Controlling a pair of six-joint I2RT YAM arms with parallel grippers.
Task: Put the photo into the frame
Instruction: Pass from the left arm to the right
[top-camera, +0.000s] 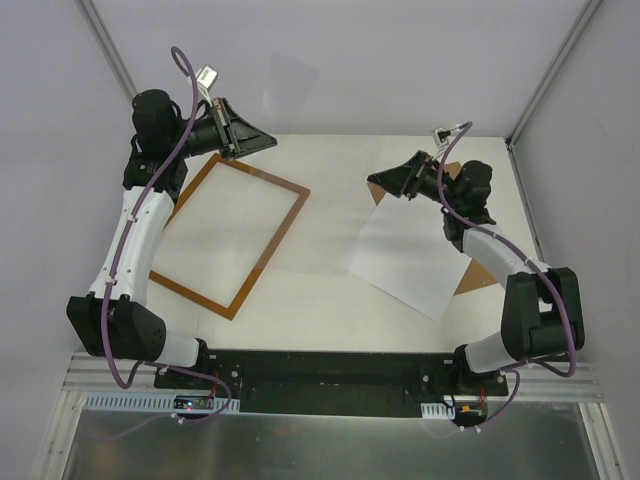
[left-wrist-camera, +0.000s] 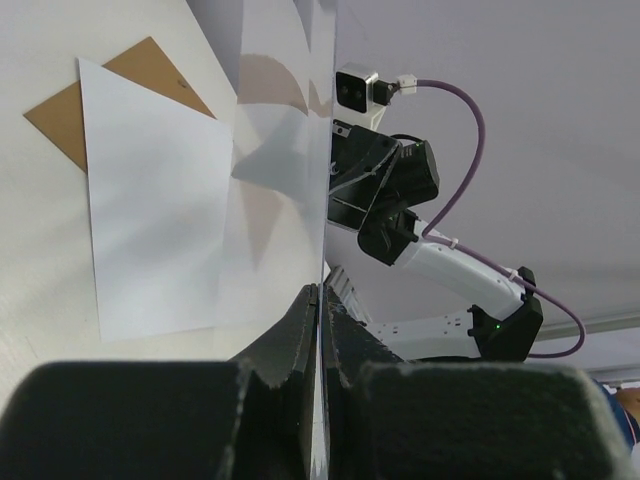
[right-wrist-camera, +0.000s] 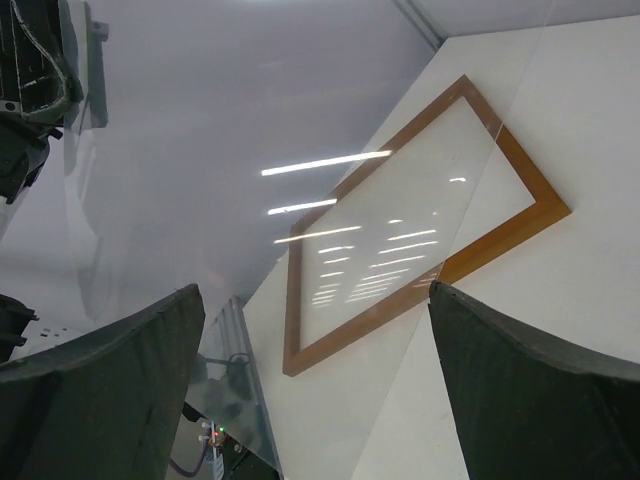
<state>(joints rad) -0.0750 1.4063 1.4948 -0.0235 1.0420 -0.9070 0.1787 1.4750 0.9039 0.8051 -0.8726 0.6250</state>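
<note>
While my left pincer (left-wrist-camera: 320, 297) is pinching the pane (left-wrist-camera: 285, 200), my right pincer (right-wrist-camera: 315, 290) is hovering spread; I'm judging the photo (top-camera: 415, 250) limp, best nipped at a corner.

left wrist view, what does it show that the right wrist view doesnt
Only the left wrist view: the photo, white side up, lying over a brown backing board, the right arm, and the left hand shut on the edge of a clear pane. Only the right wrist view: the wooden frame flat on the table, seen between the fingers of the open right hand. Both: the clear pane and the pale table.
</note>
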